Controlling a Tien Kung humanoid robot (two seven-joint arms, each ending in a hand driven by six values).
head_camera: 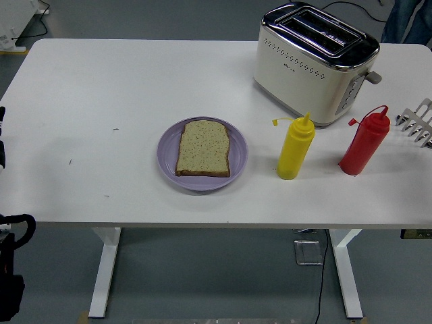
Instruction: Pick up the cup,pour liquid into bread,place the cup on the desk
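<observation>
A slice of brown bread (203, 148) lies flat on a purple plate (167, 145) at the middle of the white table (101, 88). To its right a yellow squeeze bottle (295, 150) stands upright with its cap hanging open. A red squeeze bottle (364, 143) stands further right, also upright with its cap off. I see no cup. Only a sliver of my left arm (2, 145) shows at the left edge, beside the table. My right hand is out of the picture. Nothing is held.
A cream and chrome toaster (312, 64) stands at the back right, behind the bottles. A white wire rack (418, 121) pokes in at the right edge. A person's dark clothing (408, 20) shows at the top right corner.
</observation>
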